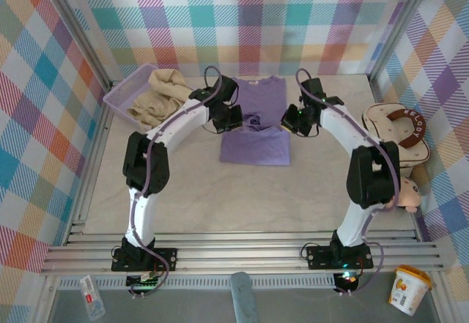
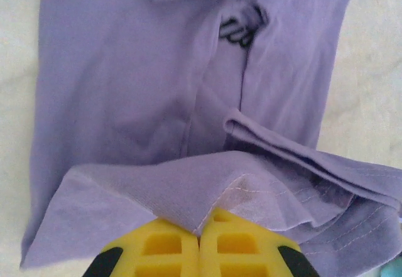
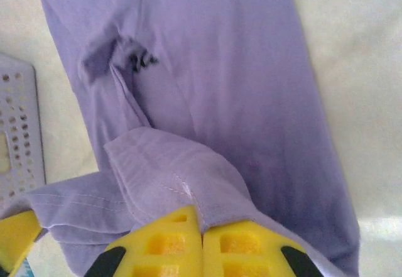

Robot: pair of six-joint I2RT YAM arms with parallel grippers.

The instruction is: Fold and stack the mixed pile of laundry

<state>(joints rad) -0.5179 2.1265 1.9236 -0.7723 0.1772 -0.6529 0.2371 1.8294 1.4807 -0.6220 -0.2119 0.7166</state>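
The left gripper [image 1: 229, 118] and right gripper [image 1: 293, 120] each clench the purple T-shirt [image 1: 255, 147], mid-tabletop toward the far edge. The beige shirt [image 1: 160, 94] lies in the basket [image 1: 116, 99] at the far left corner. Left wrist: jaws pinch a stitched hem. Right wrist: likewise, seemingly the opposite hem.

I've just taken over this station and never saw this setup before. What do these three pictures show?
Two robot arms stand at the near edge of the table. The overhead picture looks down on both. The other two come from a camera on each wrist, with yellow fingers at the bottom. The left gripper and right gripper are each shut on an edge of the purple T-shirt, which lies on the table. A cream shirt lies in and over the basket. A padded bag sits at right.
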